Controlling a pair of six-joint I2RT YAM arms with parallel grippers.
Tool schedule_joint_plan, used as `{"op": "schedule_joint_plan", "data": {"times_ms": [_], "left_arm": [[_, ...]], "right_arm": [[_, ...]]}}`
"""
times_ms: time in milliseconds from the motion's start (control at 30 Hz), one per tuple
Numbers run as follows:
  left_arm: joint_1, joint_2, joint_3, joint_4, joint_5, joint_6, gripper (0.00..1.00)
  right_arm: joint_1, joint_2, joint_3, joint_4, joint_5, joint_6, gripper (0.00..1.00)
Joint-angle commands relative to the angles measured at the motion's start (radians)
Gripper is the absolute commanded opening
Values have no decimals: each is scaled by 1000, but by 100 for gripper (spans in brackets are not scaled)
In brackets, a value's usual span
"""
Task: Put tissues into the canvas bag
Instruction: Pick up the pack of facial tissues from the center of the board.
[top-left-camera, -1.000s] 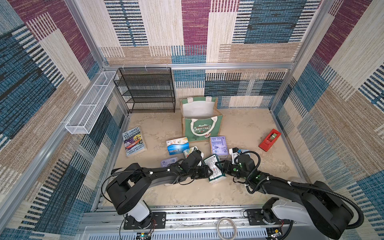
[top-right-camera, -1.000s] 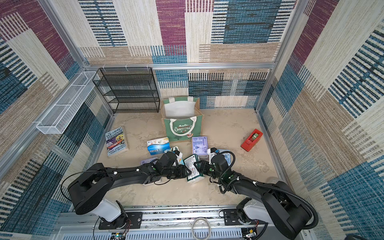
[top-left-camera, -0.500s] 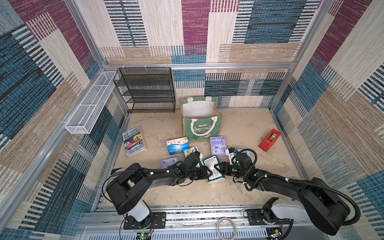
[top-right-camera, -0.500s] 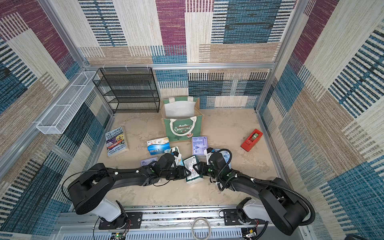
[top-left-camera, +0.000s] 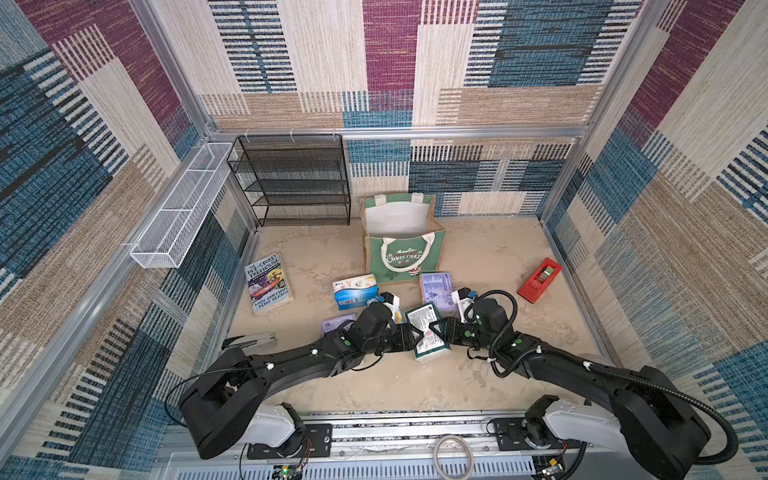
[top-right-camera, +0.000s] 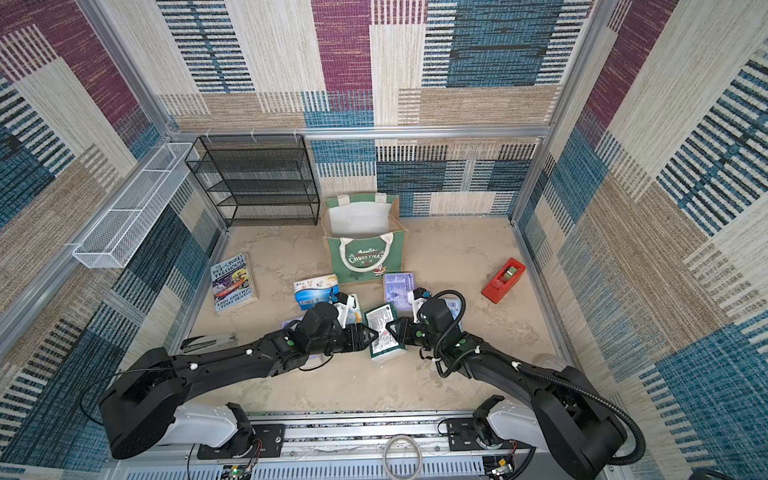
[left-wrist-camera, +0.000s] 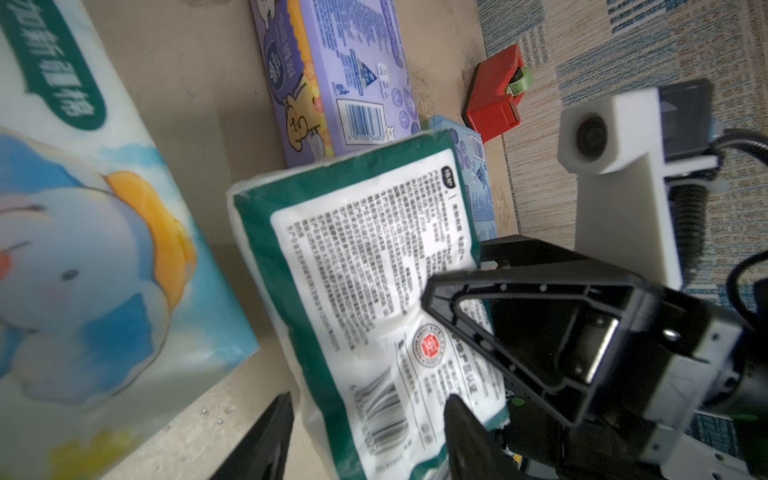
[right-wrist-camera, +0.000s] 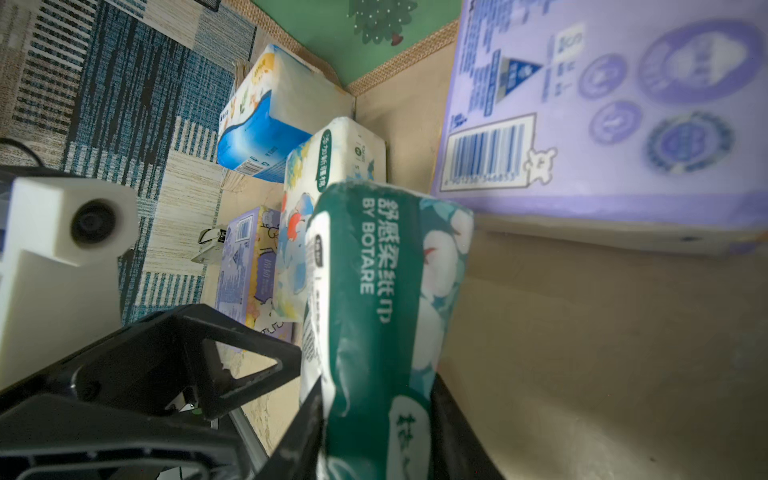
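Right wrist: right gripper (right-wrist-camera: 374, 415) pinches green-white pack (right-wrist-camera: 374, 270) edge-on; left gripper (left-wrist-camera: 365, 432) spread around it.

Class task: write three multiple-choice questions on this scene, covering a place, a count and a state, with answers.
1. The canvas bag stands: A upright and open; B on its side; C folded flat.
2. Lavender packs in view: A one; B two; C four.
3. The green-white pack is: A inside the bag; B between the left gripper and right gripper; C beneath the bag.
Answers: 1 A, its white lining shows from above; 2 B, one before the bag, one by the left arm; 3 B, both grippers flank it.
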Motion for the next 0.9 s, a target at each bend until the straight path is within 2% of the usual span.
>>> {"op": "schedule_joint_plan", "data": {"times_ms": [0, 367, 667, 867], "left_arm": [[23, -65, 14, -115, -82, 60, 68], [204, -270, 82, -381, -122, 191, 78], [353, -311, 98, -446, -74, 226, 80], [417, -321, 93, -466, -57, 234, 81]], "right_arm": [[-17, -27, 42, -54, 4, -27, 38], [-141, -50, 205, -139, -136, -47, 38], [-203, 22, 405, -172, -243, -10, 38], [-210, 107, 584, -205, -279, 4, 39]]}}
